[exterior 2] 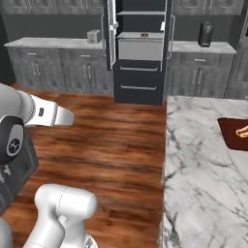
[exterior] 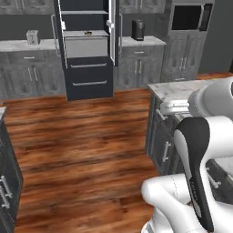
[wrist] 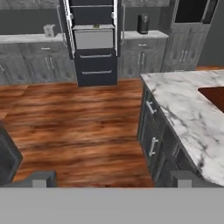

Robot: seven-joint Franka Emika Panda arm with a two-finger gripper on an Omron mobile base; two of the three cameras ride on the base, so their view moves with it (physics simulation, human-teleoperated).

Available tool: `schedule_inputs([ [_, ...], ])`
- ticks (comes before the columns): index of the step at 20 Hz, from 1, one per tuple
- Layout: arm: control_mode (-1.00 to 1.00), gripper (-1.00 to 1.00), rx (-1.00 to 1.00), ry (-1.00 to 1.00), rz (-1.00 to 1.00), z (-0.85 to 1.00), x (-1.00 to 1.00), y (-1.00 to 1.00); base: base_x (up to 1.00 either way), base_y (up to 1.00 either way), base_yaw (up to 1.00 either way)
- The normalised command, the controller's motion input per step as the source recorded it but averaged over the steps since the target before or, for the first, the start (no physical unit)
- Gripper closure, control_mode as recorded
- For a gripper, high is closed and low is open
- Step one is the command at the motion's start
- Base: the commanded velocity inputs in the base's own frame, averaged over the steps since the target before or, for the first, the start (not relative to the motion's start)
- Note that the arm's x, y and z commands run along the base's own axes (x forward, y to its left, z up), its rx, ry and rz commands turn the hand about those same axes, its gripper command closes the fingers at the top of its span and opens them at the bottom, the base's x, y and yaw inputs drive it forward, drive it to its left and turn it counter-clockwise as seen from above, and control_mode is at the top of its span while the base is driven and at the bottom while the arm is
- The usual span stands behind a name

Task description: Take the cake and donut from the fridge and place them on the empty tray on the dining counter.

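The black fridge [exterior: 88, 68] stands against the far wall with both doors open; it also shows as the fridge [exterior 2: 140, 72] and the fridge [wrist: 95, 57]. A small dark and tan item [exterior: 88, 33] lies on its light grey shelf, too small to tell whether it is the cake or the donut. On the marble dining counter [exterior 2: 198, 164] lies the reddish-brown tray [exterior 2: 231, 131], with a tan shape at the frame's edge that I cannot identify. My gripper [wrist: 111, 181] is open with nothing between its fingertips, far from the fridge, beside the counter's corner [wrist: 148, 78].
Grey wall counters [exterior: 27, 45] flank the fridge, with a small toaster-like box [exterior: 32, 37] and a dark coffee machine on them. A microwave [exterior: 189, 17] sits at the back right. A dark cabinet [exterior: 7, 182] stands at the left. Wooden floor [exterior: 82, 136] lies between.
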Motion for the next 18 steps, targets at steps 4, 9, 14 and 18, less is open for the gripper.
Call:
schedule_inputs([
  [4, 1.00, -1.00, 0.00, 0.00, 0.00, 0.00, 0.00, 0.00, 1.00, 0.00, 0.00],
  [9, 1.00, -1.00, 0.00, 0.00, 0.00, 0.00, 0.00, 0.00, 1.00, 0.00, 0.00],
  [14, 1.00, -1.00, 0.00, 0.00, 0.00, 0.00, 0.00, 0.00, 1.00, 0.00, 0.00],
  [18, 1.00, -1.00, 0.00, 0.00, 0.00, 0.00, 0.00, 0.00, 1.00, 0.00, 0.00],
])
